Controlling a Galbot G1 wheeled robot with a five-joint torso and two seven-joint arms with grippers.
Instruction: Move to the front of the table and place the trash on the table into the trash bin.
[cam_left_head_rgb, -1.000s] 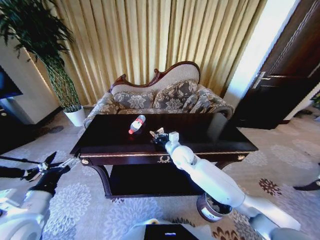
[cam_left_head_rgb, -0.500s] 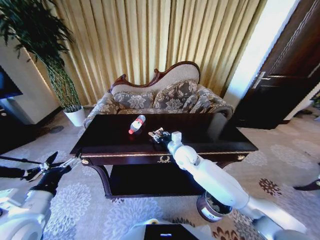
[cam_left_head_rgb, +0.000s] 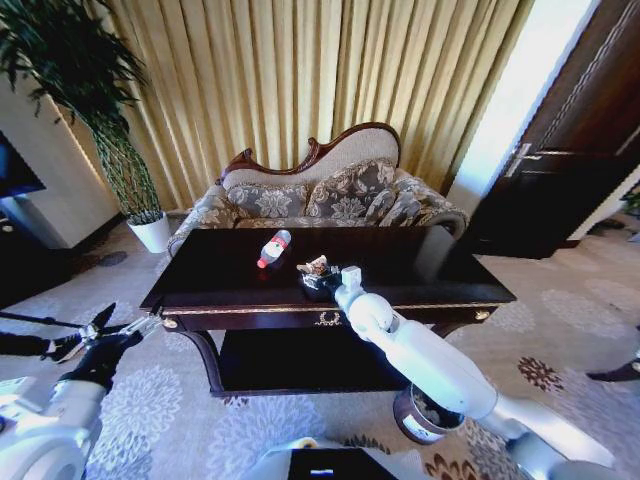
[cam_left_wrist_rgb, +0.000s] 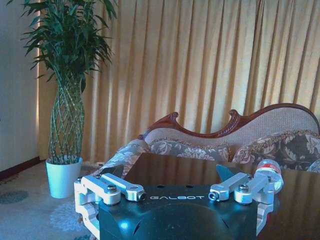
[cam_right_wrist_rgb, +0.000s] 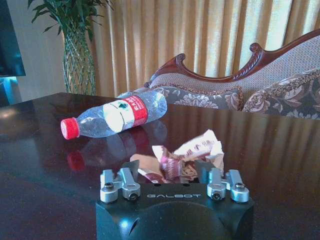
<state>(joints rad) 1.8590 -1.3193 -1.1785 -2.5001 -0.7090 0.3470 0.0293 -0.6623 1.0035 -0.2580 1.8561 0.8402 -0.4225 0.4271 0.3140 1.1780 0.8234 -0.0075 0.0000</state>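
The table (cam_left_head_rgb: 420, 265) stands before a sofa (cam_left_head_rgb: 320, 195) and gold curtains (cam_left_head_rgb: 300, 70), its far right corner lost in a pale glare on the glossy top. Its front rail and lower shelf show from the head camera, while the wrist views catch just the top surface. The right arm (cam_left_head_rgb: 420, 360) reaches across the near edge and hides part of the shelf and the far right rim of the bin (cam_left_head_rgb: 420, 415), which sits on the carpet near the table's right front leg, its contents too dark to make out.

A plant (cam_left_head_rgb: 60, 70) in a white pot (cam_left_head_rgb: 152, 232) stands off the table's left end, its crown cut off at the picture's edge.

The left gripper (cam_left_head_rgb: 95, 335) is held above table height, close by the table's near left corner, fingers spread; its wrist view shows the bottle's (cam_left_wrist_rgb: 270, 175) end peeking past one finger.

The bottle (cam_left_head_rgb: 273, 248) lies on its side near the table's middle; the right wrist view shows its red cap and red-and-white label.

The right gripper (cam_left_head_rgb: 318, 272) rests low on the tabletop, its jaws spread on either side of a crumpled pinkish-white wad (cam_right_wrist_rgb: 187, 155). From the head the wad (cam_left_head_rgb: 316, 266) is a small pale scrap, partly hidden by the fingers; whether the pads touch it I cannot tell.
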